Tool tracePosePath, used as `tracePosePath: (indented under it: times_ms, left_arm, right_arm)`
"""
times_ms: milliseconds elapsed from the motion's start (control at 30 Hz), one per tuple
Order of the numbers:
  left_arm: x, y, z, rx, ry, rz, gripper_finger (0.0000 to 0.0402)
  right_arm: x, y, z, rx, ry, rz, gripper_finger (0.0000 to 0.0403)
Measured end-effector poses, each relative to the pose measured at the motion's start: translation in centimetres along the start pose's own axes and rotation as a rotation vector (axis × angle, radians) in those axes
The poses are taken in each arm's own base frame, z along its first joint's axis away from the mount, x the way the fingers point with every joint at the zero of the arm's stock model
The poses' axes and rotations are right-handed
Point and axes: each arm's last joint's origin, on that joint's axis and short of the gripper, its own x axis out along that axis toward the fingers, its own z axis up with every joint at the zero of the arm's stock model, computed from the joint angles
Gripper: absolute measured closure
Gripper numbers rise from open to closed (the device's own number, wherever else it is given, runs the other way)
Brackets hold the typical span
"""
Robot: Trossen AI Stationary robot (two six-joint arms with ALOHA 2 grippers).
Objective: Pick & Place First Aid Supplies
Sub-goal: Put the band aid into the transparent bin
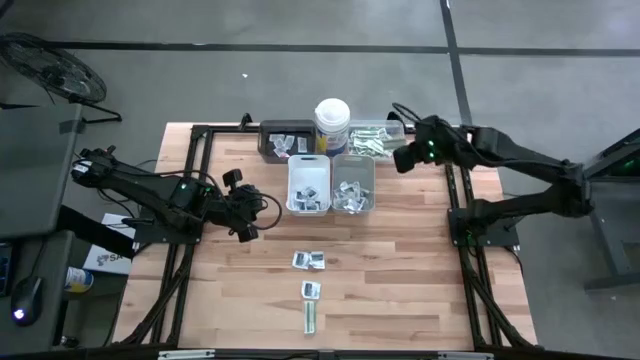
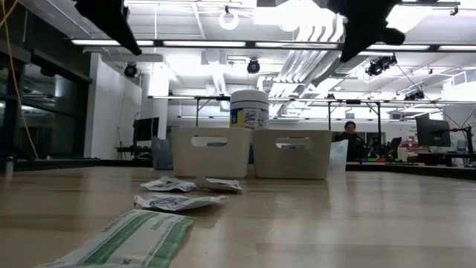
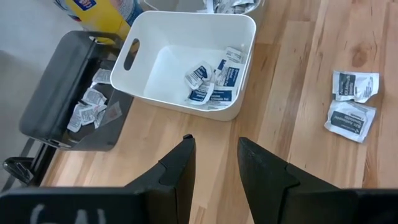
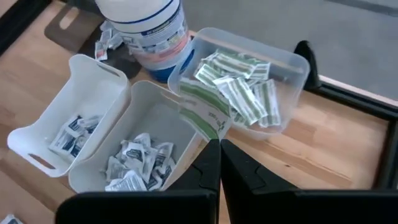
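A lab or workshop hall: exposed ceiling ducts, strip lights, workbenches with monitors (one person seated).

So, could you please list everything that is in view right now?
Loose sachets: three, white, on table before the bins.
Loose strip: one, green-and-white, near table's front edge.
White bin: one, holding sachets.
Grey bin: one, holding sachets, right of white bin.
Dark tray: one, holding sachets, behind bins.
Canister: one, white, behind bins.
Clear tray: one, holding green strips.
Table: one, wooden.
Person: one, in room behind.
Left gripper: open, empty, left of bins.
Right gripper: shut on held strip, near clear tray.
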Motion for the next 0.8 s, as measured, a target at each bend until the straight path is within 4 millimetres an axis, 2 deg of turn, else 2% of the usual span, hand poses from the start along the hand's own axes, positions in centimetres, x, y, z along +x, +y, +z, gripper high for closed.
tracePosePath:
  times_ms: [200, 400, 633, 800]
  left_arm:
    - [0.0, 0.0, 0.1, -0.004, -0.011, 0.007, 0.0287]
    - [0.0, 0.0, 0.1, -0.007, -0.015, 0.009, 0.0287]
    - [0.0, 0.0, 0.2, -0.009, -0.018, 0.009, 0.0287]
    - [0.0, 0.0, 0.2, -0.008, -0.018, 0.009, 0.0287]
  right_arm:
    - [3.6, -0.5, 1.9, 0.013, 0.068, -0.006, 0.0403]
    - [8.1, -2.2, 3.6, 0.068, 0.141, -0.075, 0.0403]
    - [13.1, -4.0, 5.8, 0.157, 0.176, 0.043, 0.0403]
    - [16.6, -5.4, 6.3, 0.211, 0.223, 0.08, 0.0403]
